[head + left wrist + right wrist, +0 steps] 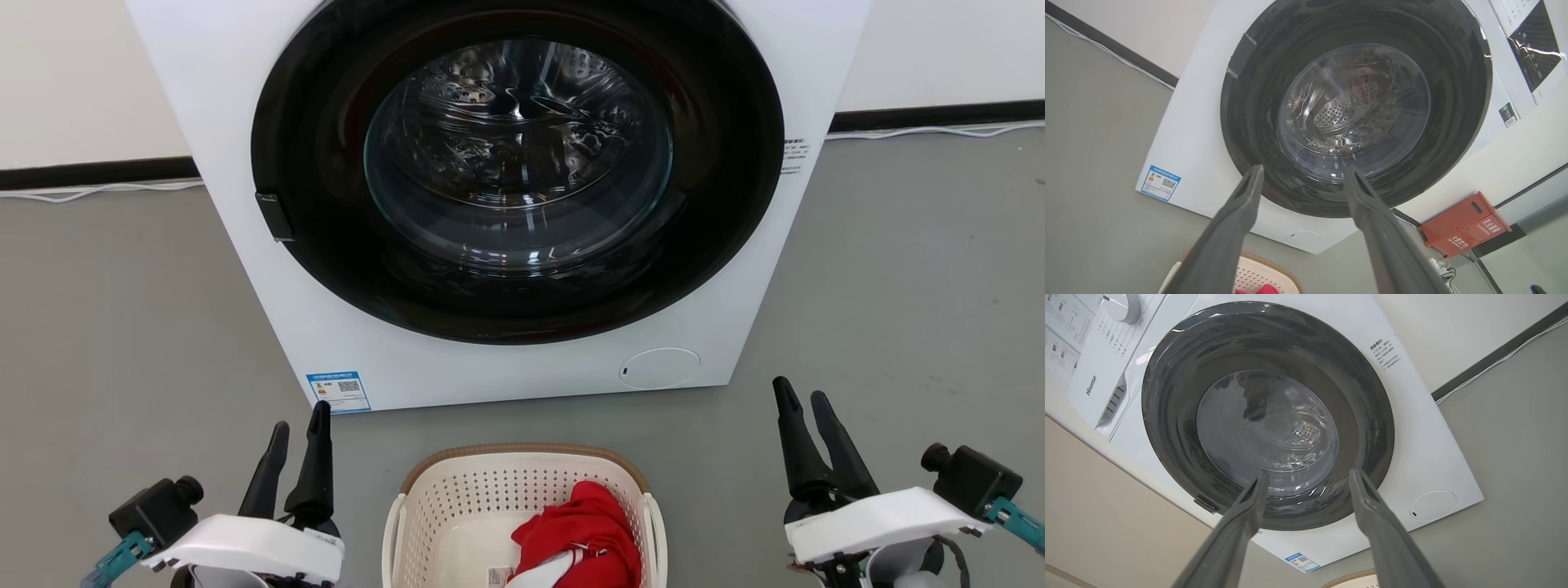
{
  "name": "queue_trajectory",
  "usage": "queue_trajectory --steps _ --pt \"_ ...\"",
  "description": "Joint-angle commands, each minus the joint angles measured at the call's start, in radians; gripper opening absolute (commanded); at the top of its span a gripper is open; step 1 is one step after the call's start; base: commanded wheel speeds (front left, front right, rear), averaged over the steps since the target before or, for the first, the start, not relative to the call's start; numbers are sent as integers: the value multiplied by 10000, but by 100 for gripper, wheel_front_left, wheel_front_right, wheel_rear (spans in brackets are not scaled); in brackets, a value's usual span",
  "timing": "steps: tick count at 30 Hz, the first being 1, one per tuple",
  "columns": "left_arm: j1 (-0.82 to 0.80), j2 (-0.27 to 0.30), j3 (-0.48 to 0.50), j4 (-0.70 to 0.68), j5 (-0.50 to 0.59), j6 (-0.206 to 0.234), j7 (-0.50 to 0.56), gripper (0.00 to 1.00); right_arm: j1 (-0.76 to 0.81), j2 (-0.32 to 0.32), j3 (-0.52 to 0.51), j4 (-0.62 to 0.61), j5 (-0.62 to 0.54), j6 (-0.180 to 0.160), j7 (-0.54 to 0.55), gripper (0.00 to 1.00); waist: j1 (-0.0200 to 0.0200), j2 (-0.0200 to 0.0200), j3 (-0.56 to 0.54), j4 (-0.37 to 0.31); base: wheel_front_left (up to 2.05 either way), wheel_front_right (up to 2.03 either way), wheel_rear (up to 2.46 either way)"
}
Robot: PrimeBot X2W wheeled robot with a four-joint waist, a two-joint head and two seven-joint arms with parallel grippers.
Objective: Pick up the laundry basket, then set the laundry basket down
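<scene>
Six o'clock, nearest: cream-white perforated plastic laundry basket [457, 498] on the grey floor [122, 327] (red cloth [584, 523] inside). My left gripper [301, 415] at eight o'clock, right gripper [800, 387] at four, both parted, empty, apart from it. Twelve o'clock, beyond: white front-loading washing machine [343, 359].

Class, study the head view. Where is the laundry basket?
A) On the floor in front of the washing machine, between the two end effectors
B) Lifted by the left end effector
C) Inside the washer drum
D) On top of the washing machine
A: the laundry basket stands on the grey floor before the washing machine, with the left end effector and right end effector open on either side of it.
</scene>
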Motion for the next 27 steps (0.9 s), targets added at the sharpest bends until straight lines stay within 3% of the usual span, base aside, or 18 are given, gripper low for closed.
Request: queue_trajectory --steps 1,27 --pt "-488 103 154 -327 269 -34 -111 100 -514 -132 212 -350 -283 49 -187 100 0 0 0 -6 0 0 0" --pt "-603 139 21 -505 3303 -9 -887 100 -630 -157 441 -444 -3168 65 -951 100 0 0 -7 -55 0 0 0"
